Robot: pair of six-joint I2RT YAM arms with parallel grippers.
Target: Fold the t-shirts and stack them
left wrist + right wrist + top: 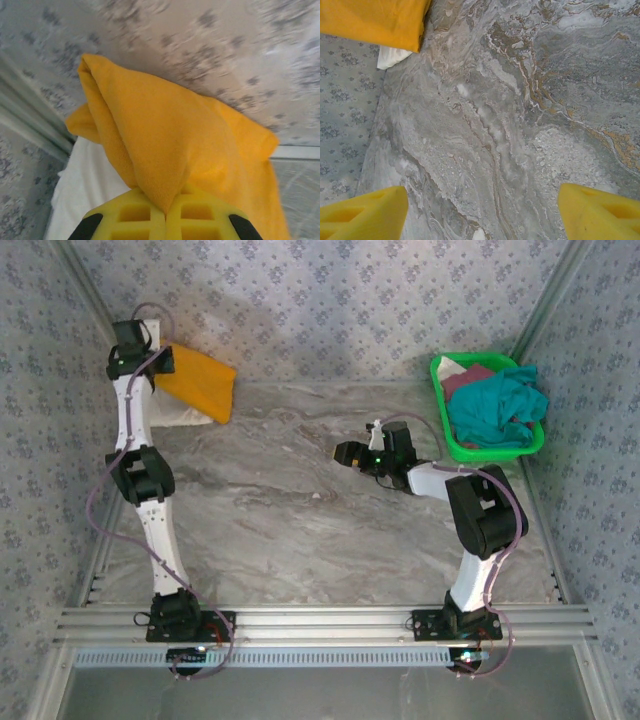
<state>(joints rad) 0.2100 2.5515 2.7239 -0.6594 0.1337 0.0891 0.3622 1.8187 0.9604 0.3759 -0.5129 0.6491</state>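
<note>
At the far left corner my left gripper (160, 365) is shut on a fold of the mustard-orange t-shirt (200, 382), which hangs over a folded white t-shirt (178, 416) on the table. In the left wrist view the orange cloth (175, 150) is pinched between the yellow fingertips (125, 215), with the white tee (85, 185) beneath. My right gripper (348, 452) hovers open over bare table at centre right; its yellow fingers (362, 215) stand wide apart with nothing between them. The orange tee (375, 20) and a white corner (392, 56) show at upper left there.
A green plastic basket (452, 435) stands at the far right and holds a teal t-shirt (500, 405) and a maroon one (468, 377). Patterned walls close in the marble table (300, 510) on three sides. An aluminium rail (320, 622) runs along the near edge.
</note>
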